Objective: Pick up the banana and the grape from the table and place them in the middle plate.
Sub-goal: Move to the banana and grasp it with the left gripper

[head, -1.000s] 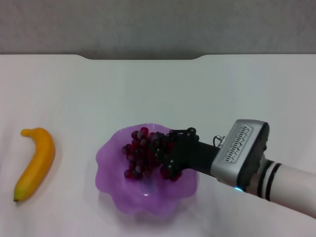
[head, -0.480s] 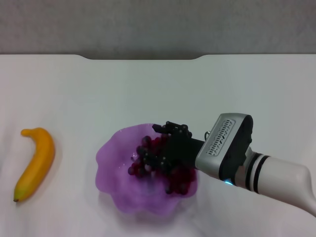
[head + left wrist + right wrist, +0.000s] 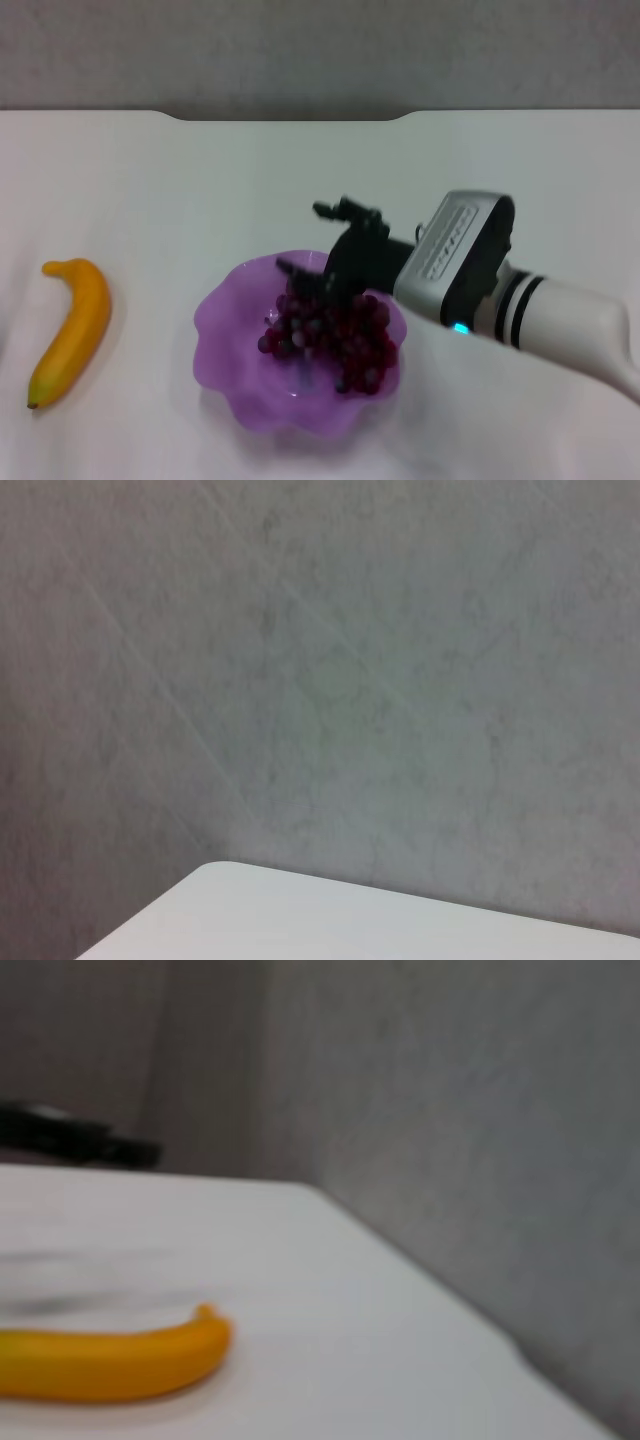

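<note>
One of the two fruits is home. On the white desk (image 3: 300,170), the middle plate (image 3: 225,330) holds the grape (image 3: 335,335). The right gripper (image 3: 318,240) hangs over the plate's far rim, jaws spread and empty. The banana (image 3: 72,328) lies untouched far left, so half remains. The left gripper shows at the left edge of the right wrist view.

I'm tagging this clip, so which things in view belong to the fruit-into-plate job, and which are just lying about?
Part of the job:
- grape, lying in the middle plate
- banana, on the table left of the plate
- right gripper, open above the plate's far rim

Just lying about:
- nothing else on the table; only the grey wall behind it and the left gripper
</note>
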`<state>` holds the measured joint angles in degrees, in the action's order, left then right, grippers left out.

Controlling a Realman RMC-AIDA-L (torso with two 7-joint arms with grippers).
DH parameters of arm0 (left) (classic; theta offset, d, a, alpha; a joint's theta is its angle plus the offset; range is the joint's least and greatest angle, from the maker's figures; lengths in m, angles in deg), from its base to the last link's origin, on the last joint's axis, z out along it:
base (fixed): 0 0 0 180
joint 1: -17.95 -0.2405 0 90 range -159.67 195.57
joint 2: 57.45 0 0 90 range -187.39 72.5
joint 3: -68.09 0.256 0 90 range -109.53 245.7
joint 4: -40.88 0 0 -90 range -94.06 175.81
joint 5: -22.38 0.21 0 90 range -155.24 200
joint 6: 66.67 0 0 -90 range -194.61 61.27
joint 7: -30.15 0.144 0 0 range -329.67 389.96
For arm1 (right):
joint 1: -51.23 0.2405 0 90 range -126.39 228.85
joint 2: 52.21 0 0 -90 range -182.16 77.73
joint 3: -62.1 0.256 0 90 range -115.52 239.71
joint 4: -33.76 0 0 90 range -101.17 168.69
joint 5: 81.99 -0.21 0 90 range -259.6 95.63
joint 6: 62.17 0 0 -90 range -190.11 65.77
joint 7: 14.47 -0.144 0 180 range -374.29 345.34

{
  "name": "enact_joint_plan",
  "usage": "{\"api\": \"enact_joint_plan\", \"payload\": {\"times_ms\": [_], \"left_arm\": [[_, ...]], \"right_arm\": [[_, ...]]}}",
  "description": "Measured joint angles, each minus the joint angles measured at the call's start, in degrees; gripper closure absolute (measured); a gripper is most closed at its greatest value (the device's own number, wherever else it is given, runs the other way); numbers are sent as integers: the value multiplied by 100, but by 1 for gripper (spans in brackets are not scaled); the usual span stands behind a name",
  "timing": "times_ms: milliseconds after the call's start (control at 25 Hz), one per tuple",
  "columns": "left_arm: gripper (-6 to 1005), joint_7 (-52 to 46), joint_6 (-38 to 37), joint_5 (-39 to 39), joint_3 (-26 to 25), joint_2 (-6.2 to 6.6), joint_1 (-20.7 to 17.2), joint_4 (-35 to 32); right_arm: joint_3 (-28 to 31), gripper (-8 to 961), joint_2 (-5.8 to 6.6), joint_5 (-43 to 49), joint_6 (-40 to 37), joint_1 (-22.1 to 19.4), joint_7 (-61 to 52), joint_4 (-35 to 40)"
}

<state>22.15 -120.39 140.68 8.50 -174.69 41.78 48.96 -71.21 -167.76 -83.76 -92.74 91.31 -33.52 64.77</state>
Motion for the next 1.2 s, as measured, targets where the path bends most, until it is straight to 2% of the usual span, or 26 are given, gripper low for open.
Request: {"api": "enact_joint_plan", "payload": {"times_ms": [320, 520, 640, 840, 1080, 1200], "left_arm": [[137, 0, 37, 123, 0, 0, 18, 0], [137, 0, 44, 170, 0, 4, 21, -1], [137, -9, 45, 197, 0, 9, 30, 5], [136, -31, 18, 424, 0, 22, 81, 9], [138, -43, -48, 456, 0, 15, 52, 7], [137, -95, -234, 461, 0, 17, 36, 12]], "right_arm": [[1214, 92, 11, 0, -110, -16, 1338, 124], [1942, 217, -3, -109, -649, -364, 1942, 348], [2339, 466, -2, -329, -1184, -641, 2019, 402], [2759, 683, -2, -1198, -2223, -1039, 2305, 265], [2735, 911, -20, -2327, -3358, -1427, 2459, -101], [2740, 923, -20, -2688, -3574, -1662, 2472, -100]]}}
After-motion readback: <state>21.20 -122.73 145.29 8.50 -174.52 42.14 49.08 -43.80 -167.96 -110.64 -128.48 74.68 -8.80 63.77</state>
